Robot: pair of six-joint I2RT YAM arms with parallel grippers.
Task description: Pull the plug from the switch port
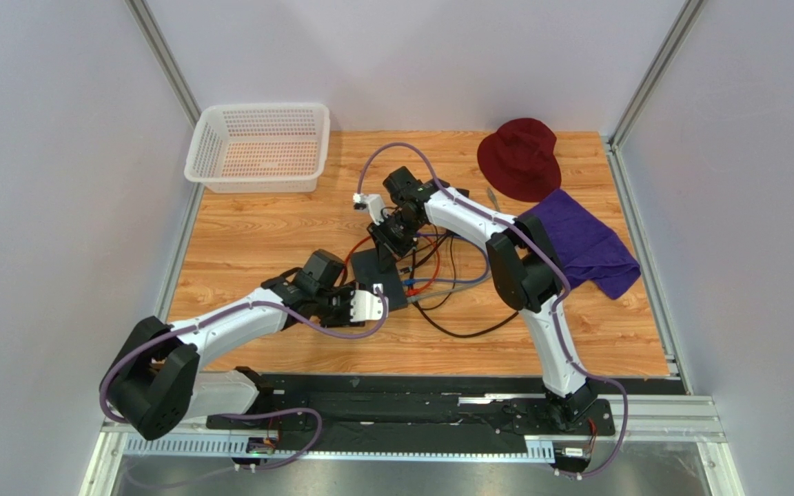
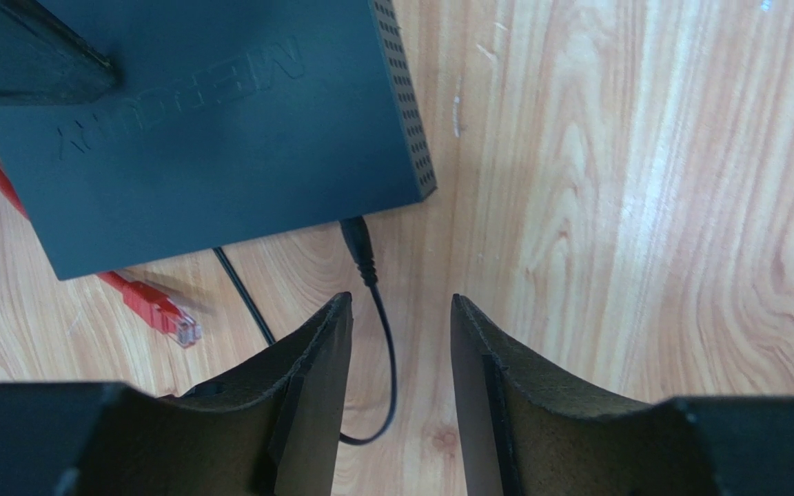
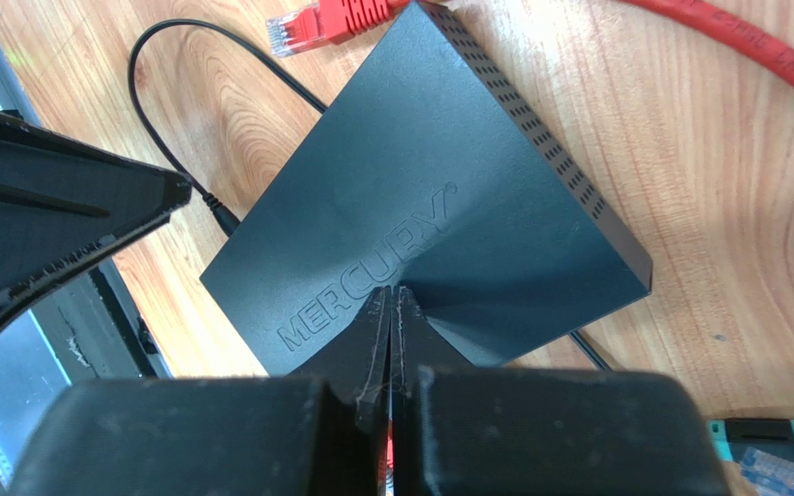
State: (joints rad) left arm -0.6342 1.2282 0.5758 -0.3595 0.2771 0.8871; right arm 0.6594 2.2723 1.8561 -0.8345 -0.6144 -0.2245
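My left hand (image 2: 401, 303) hovers, jaws half parted, gripping nothing. At its twelve o'clock the black barrel plug (image 2: 358, 241) sits in the edge of the matte grey switch (image 2: 225, 134) on the wood-grain bench (image 2: 629, 207). My right hand (image 3: 392, 302), pinched shut, presses the switch top.

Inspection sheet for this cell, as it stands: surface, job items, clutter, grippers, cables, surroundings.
Surface: wooden table.
Job's things: dark grey switch lying flat; black plug seated in its edge.
Clutter: white basket, maroon hat, purple cloth.
Grippers: left gripper open, lined up on the black plug, short of it; right gripper shut, tips on the switch top.
Cables: black cable from the plug; red cable, connector loose.
Surroundings: grey walls.
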